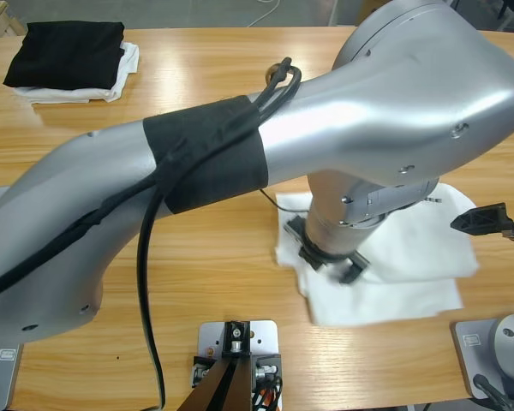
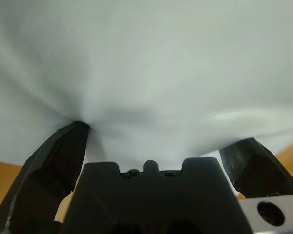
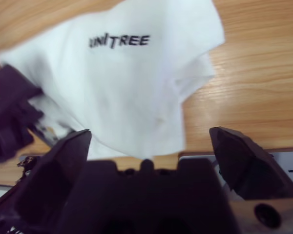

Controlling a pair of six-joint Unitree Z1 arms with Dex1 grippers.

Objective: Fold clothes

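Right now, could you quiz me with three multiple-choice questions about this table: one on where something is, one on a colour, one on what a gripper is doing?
1. Where is the black garment?
A. top-left corner of the table, on a folded white cloth
B. under the T-shirt
C. in a gripper

2. What colour is the lettering on the T-shirt?
A. red
B. black
C. blue

3. What is the left gripper doing?
A. hanging high over bare wood
B. holding the black garment
C. open, pressed into the T-shirt

Answers: 1 A, the high view shows it stacked there. 2 B, the right wrist view shows black letters. 3 C, the left wrist view shows spread jaws against white cloth.
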